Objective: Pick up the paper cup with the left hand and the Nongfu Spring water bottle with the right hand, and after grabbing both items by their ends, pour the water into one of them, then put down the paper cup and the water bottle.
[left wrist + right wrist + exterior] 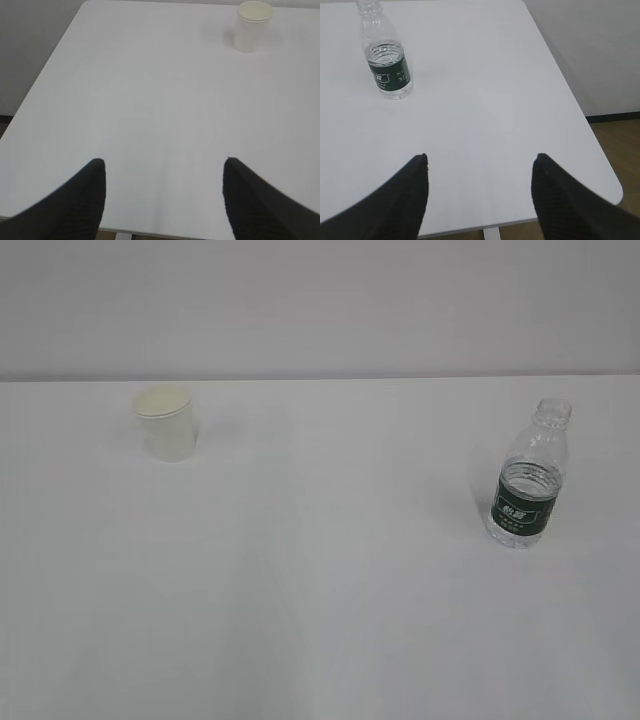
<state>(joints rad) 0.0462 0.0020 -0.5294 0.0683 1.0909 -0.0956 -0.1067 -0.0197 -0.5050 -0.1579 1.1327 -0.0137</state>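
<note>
Nothing is done yet, I judge. My left tool (165,172) and right tool (481,167) stand wide open, empty. The small white paper cup (166,422) stands far-left on the white counter (320,570), the clear ribbed plastic bottle with green label (529,478) far-right.

Left gripper (164,170) hovering over the white table (125,100)
Its two black fingers (75,205) are standing wide apart, empty; the paper cup (253,26) is standing upright far beyond them.

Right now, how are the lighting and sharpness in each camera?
Exterior view: soft, even light, faint shadow beside the small white paper cup. Left wrist view: black fingers blurred up close. Right wrist view: clear ribbed plastic bottle fairly sharp, no glare.
</note>
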